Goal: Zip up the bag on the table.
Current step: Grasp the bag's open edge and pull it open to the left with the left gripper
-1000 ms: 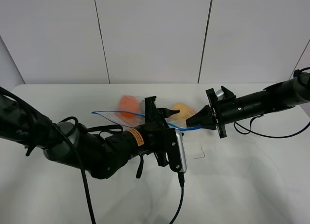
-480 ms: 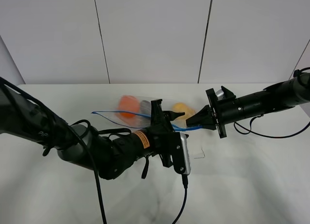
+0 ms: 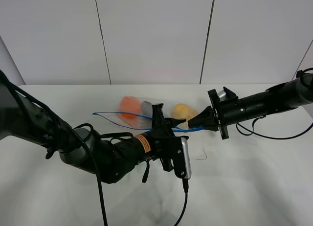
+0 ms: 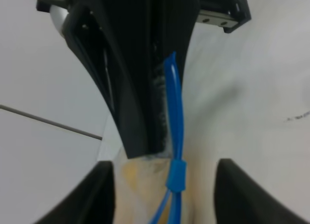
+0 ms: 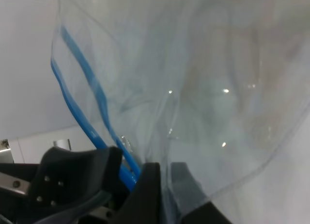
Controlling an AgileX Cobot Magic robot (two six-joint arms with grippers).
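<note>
Clear bag shows blue zip strip, orange fruit, yellow fruit; table white.

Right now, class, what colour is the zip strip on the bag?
Blue. The zip strip shows best in the left wrist view.

The left arm reaches in low with its wrist rolled sideways. The left gripper points away from the base, its jaws standing apart. The right arm stretches nearly level toward it. The right gripper is pinched tight on the bag edge, its tips just beyond the left jaws.
</note>
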